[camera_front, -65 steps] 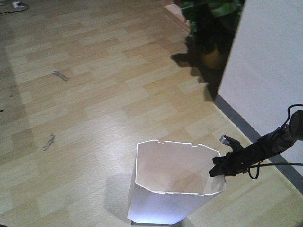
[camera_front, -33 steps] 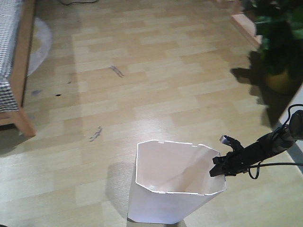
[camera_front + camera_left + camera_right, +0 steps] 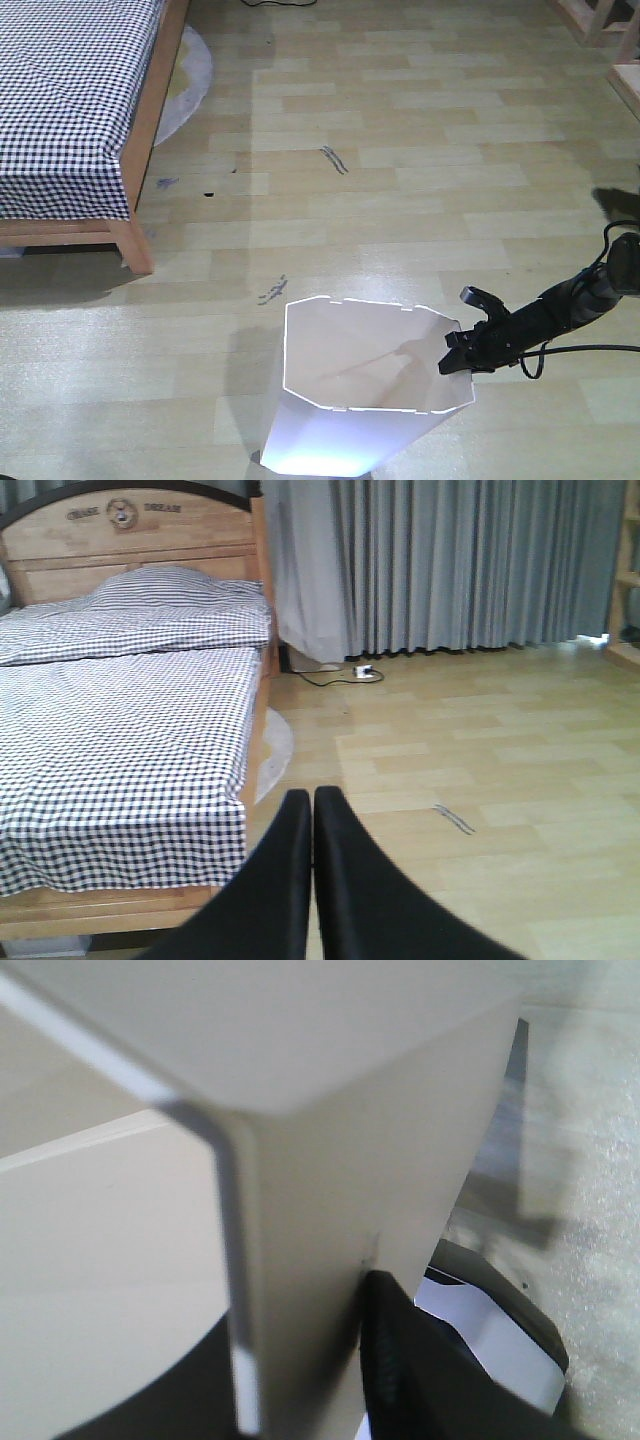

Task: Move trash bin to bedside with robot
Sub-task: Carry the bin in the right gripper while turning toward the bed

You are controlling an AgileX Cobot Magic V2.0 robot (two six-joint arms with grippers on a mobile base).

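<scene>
Trash bin (image 3: 335, 440) is held up off the floor (image 3: 430, 200), near centre. Right end effector (image 3: 450, 362) sits at its right rim, apparently pinched on the thin wall; the right wrist view shows one black finger (image 3: 400, 1375) against the wall's outside. Left end effector (image 3: 312, 802) is closed on nothing. Bed (image 3: 70, 90) lies far left of the bin, well apart, so the carry must head that way.

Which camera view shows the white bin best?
The front-facing view: it shows the bin with its whole rim, its inside and its outer wall. The right wrist view shows only a blurred close piece of its wall. The left wrist view shows none of it.
</scene>
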